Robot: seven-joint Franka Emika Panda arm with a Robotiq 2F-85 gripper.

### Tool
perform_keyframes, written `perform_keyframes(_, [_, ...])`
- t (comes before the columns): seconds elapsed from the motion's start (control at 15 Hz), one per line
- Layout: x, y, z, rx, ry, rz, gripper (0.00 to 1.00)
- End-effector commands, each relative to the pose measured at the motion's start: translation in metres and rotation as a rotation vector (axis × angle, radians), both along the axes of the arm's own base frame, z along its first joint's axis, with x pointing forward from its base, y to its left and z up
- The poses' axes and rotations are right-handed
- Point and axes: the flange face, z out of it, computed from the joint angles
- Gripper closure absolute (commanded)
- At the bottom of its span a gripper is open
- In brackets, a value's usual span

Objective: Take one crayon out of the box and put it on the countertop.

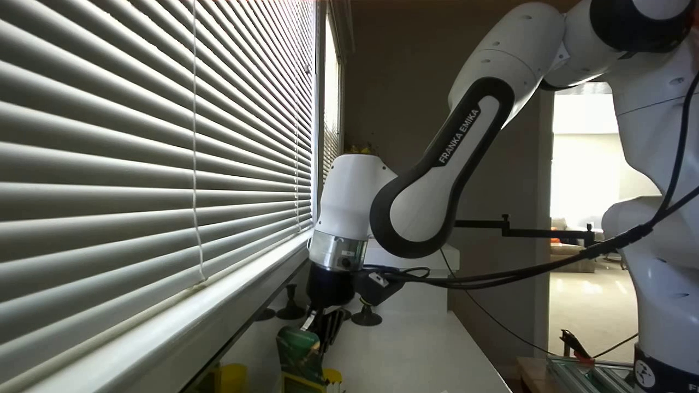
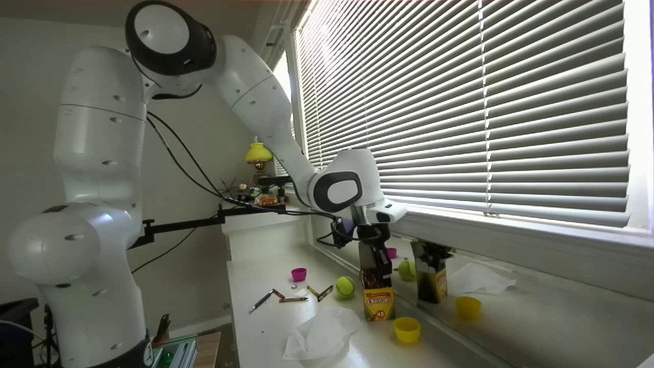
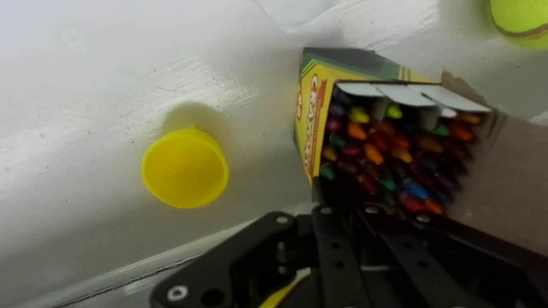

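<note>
A: Report position of the tool [image 3: 342, 196].

B: Directed downward at the mouth of the crayon box [image 2: 379, 305], at the edge toward the reflective panel [image 2: 541, 312].

A: Report gap.

B: Narrow, judging by the closely spaced fingers [image 3: 336, 256]. Too dark and blurred at the tips to see clearly, but most likely clamped on something thin, not fully together.

A: Report location of the crayons [image 3: 372, 153].

B: Packed upright inside the box, with points up, in several colors, including orange, red, green and blue. Partly covered by the tool in the wrist view.

A: Report condition of the box.

B: Standing upright on the counter [image 2: 245, 332], with the lid [image 1: 297, 343] raised. Printed with the word CRAYONS on the yellow front.

A: Continue with items near the box.

B: See a yellow cup [image 2: 407, 331] off the printed front, upright and apart from the box. See also a tennis ball [image 2: 345, 287] near the rear.

A: Continue farther out on the counter.

B: Note a creased white sheet [image 2: 322, 335] near the box and loose crayons [image 2: 294, 300] lying flat, close to a pen [image 2: 261, 301]. Beyond these, note a pink cup [image 2: 299, 275].

A: Continue above the counter.

B: Trace the white arm [image 1: 431, 191] up and away from the tool, beside the window blinds [image 2: 460, 102]. Note a yellow lamp [image 2: 258, 153] in the background of an exterior view.
</note>
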Motion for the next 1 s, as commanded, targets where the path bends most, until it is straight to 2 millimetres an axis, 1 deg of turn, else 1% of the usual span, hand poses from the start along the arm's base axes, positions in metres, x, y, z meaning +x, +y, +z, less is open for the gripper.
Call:
perform_keyframes(0.0, [0.004, 0.005, 0.011, 0.002, -0.008, -0.010, 0.98])
perform_keyframes(0.47, [-0.001, 0.008, 0.032, 0.000, -0.019, -0.002, 0.98])
perform_keyframes(0.67, [-0.006, 0.010, 0.048, 0.002, -0.013, -0.002, 0.98])
perform_keyframes(0.93, [-0.011, 0.006, 0.077, -0.003, -0.025, -0.020, 0.98])
